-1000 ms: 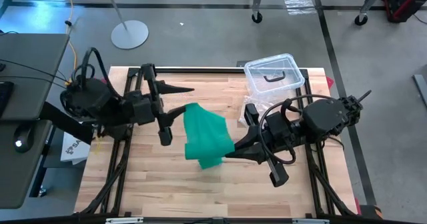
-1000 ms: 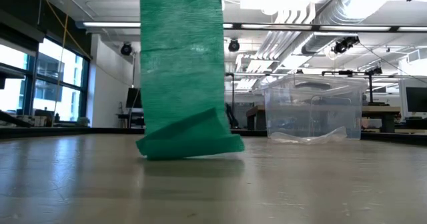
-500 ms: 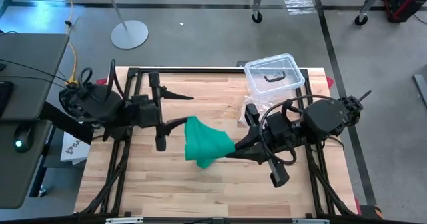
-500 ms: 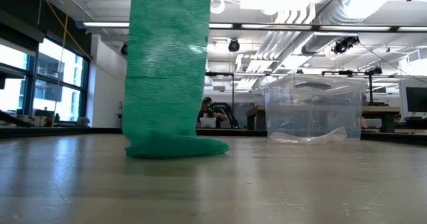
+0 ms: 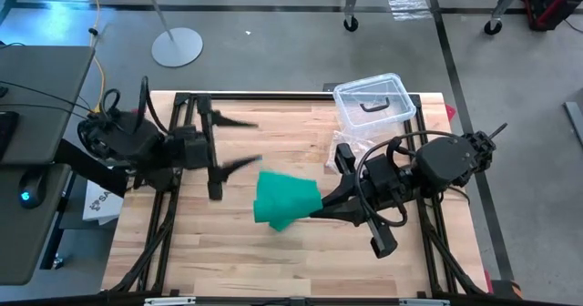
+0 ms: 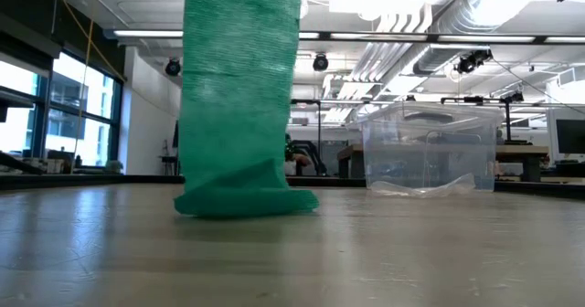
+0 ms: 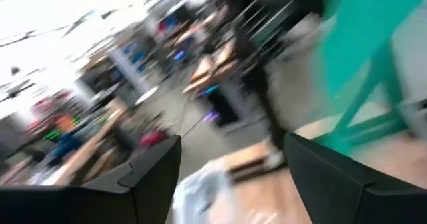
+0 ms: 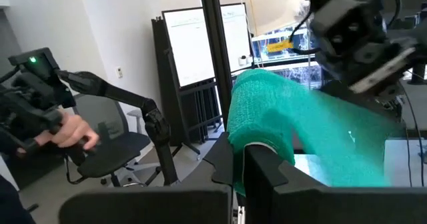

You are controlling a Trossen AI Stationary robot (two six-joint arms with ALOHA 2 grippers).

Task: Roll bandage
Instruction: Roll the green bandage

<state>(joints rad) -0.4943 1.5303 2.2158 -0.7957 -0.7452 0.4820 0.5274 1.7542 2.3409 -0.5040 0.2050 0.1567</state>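
one bandage (image 5: 285, 198), pinched in my right fingers (image 5: 314, 211), lower end touching the tabletop (image 5: 301, 260); my left fingers (image 5: 239, 145) spread, empty.

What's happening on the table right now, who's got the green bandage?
The right gripper is shut on the bandage, holding one end up so the strip hangs down, its lower end bunched on the table. The left gripper is open and off to the side, clear of the bandage and holding nothing. No roll has formed yet. The clear plastic box sits at the table's far right corner.
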